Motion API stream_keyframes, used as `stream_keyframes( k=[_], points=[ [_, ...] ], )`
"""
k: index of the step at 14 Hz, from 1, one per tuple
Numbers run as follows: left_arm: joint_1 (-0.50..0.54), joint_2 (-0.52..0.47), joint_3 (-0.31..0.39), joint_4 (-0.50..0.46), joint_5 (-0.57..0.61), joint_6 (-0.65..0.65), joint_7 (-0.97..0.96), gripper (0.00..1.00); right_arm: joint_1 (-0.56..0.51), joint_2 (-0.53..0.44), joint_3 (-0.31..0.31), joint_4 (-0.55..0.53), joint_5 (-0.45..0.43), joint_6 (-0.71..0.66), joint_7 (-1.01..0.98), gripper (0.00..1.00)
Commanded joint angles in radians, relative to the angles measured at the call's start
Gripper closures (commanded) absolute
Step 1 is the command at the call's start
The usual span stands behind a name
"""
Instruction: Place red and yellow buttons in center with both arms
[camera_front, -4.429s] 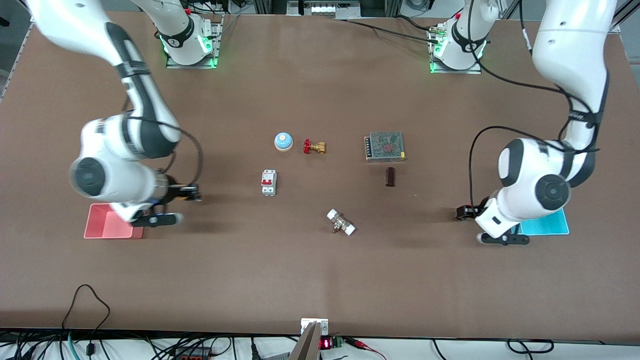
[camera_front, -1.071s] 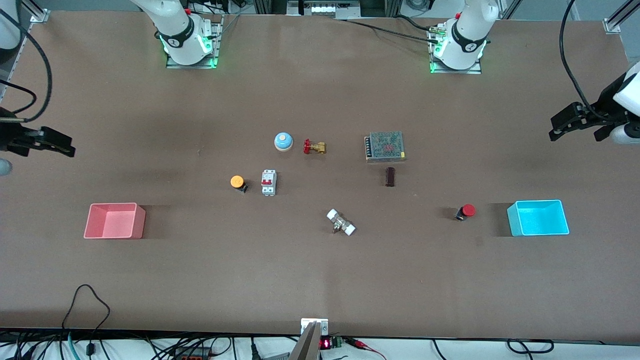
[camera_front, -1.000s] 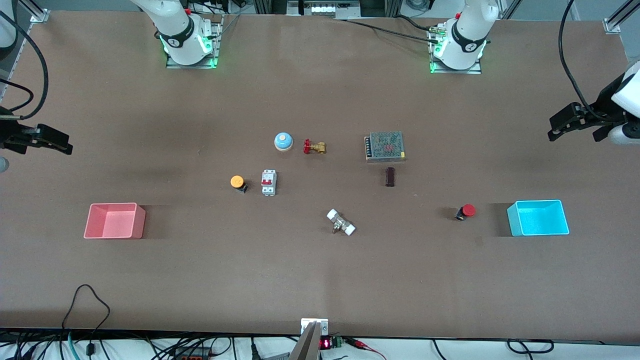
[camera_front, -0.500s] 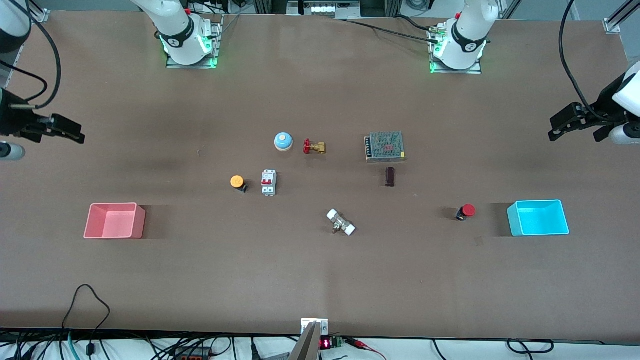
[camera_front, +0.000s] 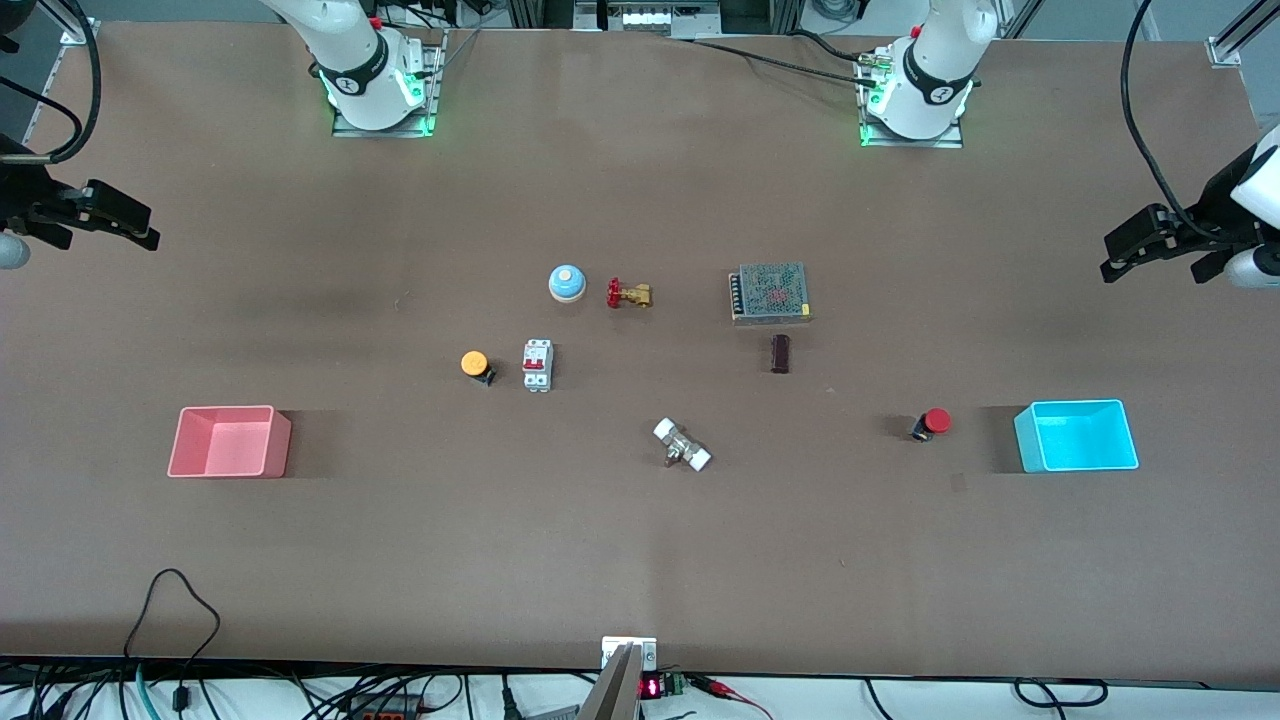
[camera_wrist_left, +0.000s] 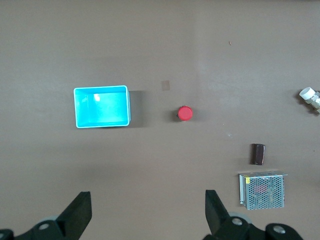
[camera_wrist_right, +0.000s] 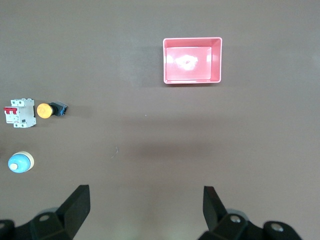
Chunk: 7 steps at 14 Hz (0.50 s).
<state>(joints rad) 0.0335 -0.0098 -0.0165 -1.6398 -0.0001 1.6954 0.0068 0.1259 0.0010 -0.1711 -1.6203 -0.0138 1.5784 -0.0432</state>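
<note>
The yellow button lies on the brown tabletop beside a white breaker; it also shows in the right wrist view. The red button lies beside the cyan tray, toward the left arm's end; it also shows in the left wrist view. My right gripper is open and empty, raised over the right arm's end of the table, and shows in its own view. My left gripper is open and empty, raised over the left arm's end, and shows in its own view.
A pink tray stands toward the right arm's end. Mid-table are a blue-domed bell, a brass valve, a mesh-topped power supply, a dark brown block and a white-ended fitting.
Both arms have lifted from beside the trays out to the table's ends, and both buttons now lie on the table. In the last second the right gripper shifted toward its base; the left barely moved.
</note>
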Motion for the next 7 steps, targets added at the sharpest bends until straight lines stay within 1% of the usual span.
stream_keyframes(
  k=[1, 7],
  points=[
    [0.014, 0.001, -0.011, 0.02, -0.015, -0.017, -0.001, 0.0, 0.005, -0.021, 0.007, -0.02, -0.006, 0.009, 0.005, 0.0],
    [0.014, 0.002, -0.011, 0.02, -0.015, -0.017, -0.001, 0.0, 0.001, -0.029, 0.004, -0.02, -0.006, -0.004, -0.001, 0.0]
  ],
)
